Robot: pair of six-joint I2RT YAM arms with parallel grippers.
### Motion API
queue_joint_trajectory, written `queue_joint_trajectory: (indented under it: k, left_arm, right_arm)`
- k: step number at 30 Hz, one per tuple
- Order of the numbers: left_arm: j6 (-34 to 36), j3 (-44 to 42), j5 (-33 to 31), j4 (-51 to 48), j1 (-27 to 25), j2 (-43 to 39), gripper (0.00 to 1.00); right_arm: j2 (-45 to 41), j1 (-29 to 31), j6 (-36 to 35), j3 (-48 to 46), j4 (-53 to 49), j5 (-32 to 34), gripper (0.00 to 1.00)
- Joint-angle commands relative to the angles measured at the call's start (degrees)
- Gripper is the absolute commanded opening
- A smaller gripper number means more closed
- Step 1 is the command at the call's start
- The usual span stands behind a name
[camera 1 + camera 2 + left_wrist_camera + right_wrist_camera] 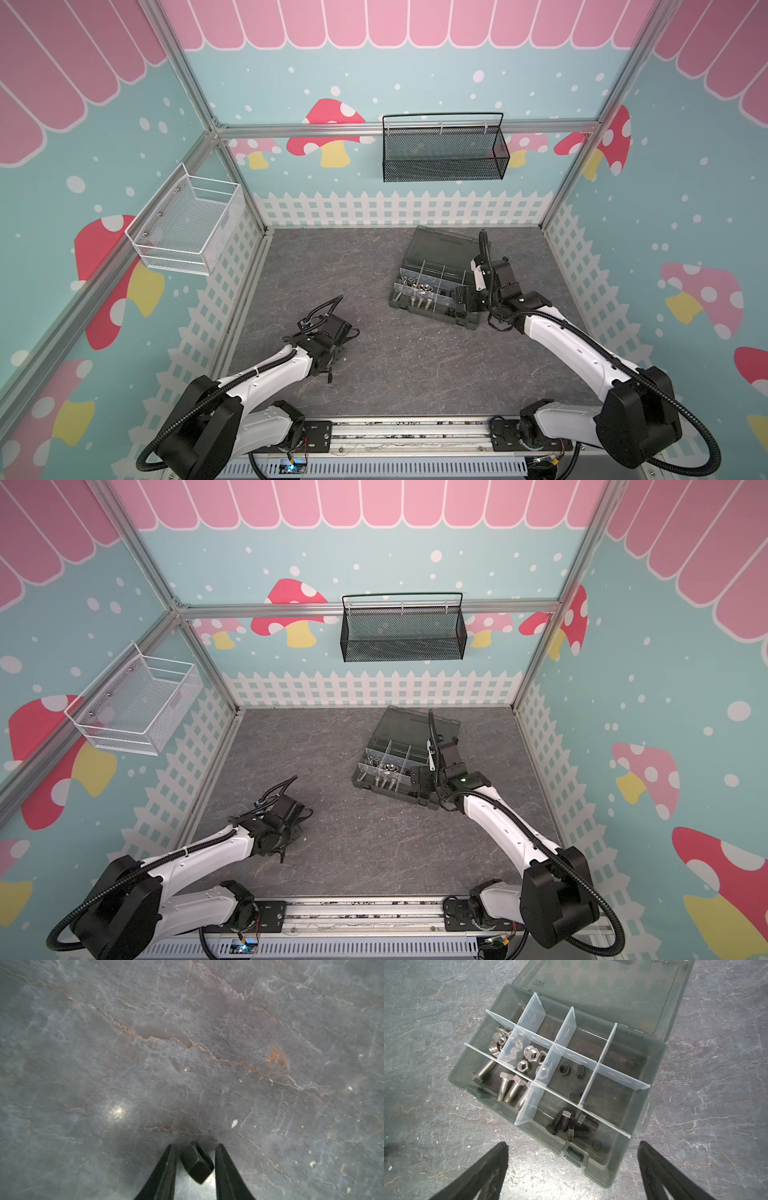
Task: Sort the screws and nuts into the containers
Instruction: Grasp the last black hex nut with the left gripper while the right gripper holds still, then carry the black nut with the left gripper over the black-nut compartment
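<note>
Black against the grey slate-look tabletop (187, 1043), a lone hex nut (196, 1164) lies tilted between the fingers of the left gripper (195, 1145). They stand narrowly parted on either side of it, one all but touching a flat and a sliver of table showing beside the other, so I would not call it pinched yet. The step in hand looks like the pick. To do it well, the tips should stay low on the table and meet two opposite flats squarely, since so small a piece could squirt sideways from a corner grip, and the lift should go straight up. Farther off, well apart from this arm, the right gripper (573, 1144) hangs spread wide and empty, just before the near wall of the organiser box (600, 1172). In its nearest row, four silver screws (508, 1091) fill one compartment and about four black screws (572, 1124) lie in the long one beside it. The next row holds wing nuts (499, 1043), then silver hex nuts (529, 1057), then three black nuts (571, 1073), where the held piece likely belongs, and an empty cell. The far row looks bare, and beyond it the smoky lid (612, 991) lies folded back.
</note>
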Motion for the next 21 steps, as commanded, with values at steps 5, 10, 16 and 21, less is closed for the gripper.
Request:
queue_joint_trajectory:
  k: [5,10,16,21]
  left_arm:
    - [-0.4,1.2,-1.7,-1.5,-0.1,2.2,0.2]
    - [0.5,1.8,-1.5,-1.7,-0.1,1.8,0.08]
    - [3.6,3.1,-2.3,-1.8,-0.1,1.0,0.0]
    - [6.5,5.0,-2.6,-2.0,-0.1,1.7,0.0]
  right_arm:
    - [-0.2,-0.1,0.4,0.2,-0.8,0.3,0.98]
    - [-0.6,-0.1,0.5,0.0,-0.8,0.5,0.98]
    - [-0.1,-0.1,0.9,-0.5,-0.9,0.2,0.98]
    - [-0.9,-0.1,1.6,-1.2,-1.3,0.5,0.98]
